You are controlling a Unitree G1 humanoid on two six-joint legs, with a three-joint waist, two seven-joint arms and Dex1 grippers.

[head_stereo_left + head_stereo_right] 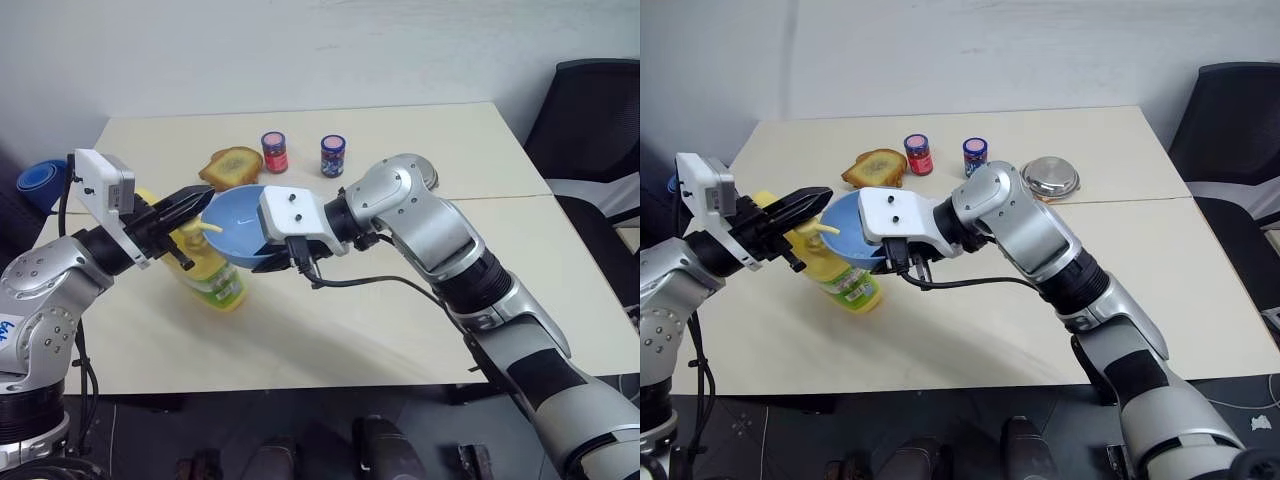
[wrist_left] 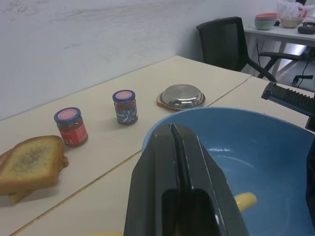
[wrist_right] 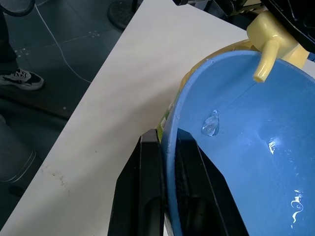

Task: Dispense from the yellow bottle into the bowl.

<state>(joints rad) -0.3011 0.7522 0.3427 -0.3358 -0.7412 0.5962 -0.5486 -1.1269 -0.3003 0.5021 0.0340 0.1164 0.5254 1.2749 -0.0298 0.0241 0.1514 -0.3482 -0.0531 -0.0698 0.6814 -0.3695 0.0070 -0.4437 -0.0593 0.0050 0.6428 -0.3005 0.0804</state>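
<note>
The yellow bottle (image 1: pixel 216 276) stands on the table near its left front, green-and-white label facing me. Its pump nozzle (image 3: pixel 263 64) reaches over the rim of the light-blue bowl (image 1: pixel 235 222). My right gripper (image 3: pixel 167 142) is shut on the bowl's rim, one finger inside and one outside, and holds the bowl tilted off the table against the bottle. A small clear drop (image 3: pixel 210 124) lies on the bowl's inner wall. My left gripper (image 1: pixel 203 200) is shut, its tips just above the pump top (image 1: pixel 812 228); whether they touch it I cannot tell.
Behind the bowl lie slices of toast (image 1: pixel 232 165), a red jar (image 1: pixel 275 152) and a blue jar (image 1: pixel 333 155). A silver metal dish (image 1: pixel 1051 177) sits further right. A black chair (image 1: pixel 590 120) stands at the table's right end.
</note>
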